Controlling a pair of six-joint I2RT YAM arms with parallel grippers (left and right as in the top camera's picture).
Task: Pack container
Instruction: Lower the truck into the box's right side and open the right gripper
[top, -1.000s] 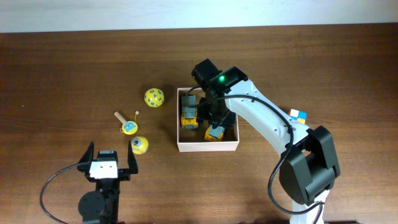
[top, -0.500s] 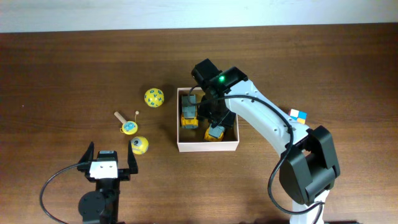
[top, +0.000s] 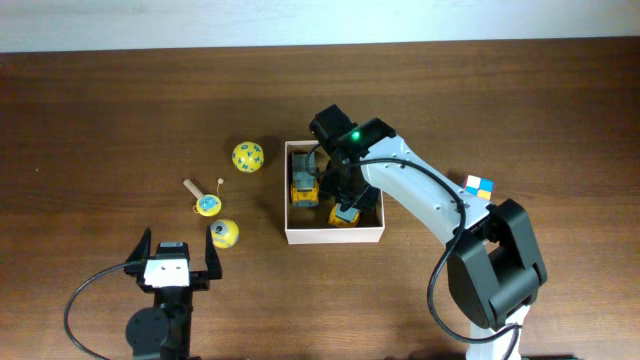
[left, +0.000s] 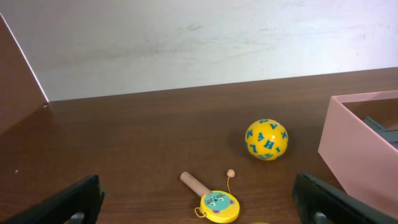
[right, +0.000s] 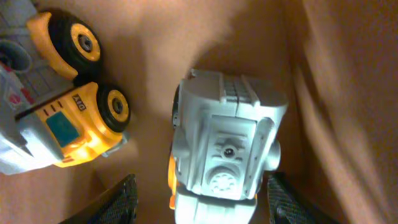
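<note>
Centre of the overhead view: right end effector (right: 202, 202) sits inside the box (top: 335, 237), fingers spread either side of a grey toy (right: 224, 149), gripping nothing. Placing looks finished. Next: lower further, straighten the toy. Left end effector (top: 177, 246) wide open, empty.

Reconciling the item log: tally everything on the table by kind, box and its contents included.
Balls: 2
Toy trucks, both in the box: 2
Drum on a stick: 1
Puzzle cube: 1
Box: 1
Total: 7
</note>
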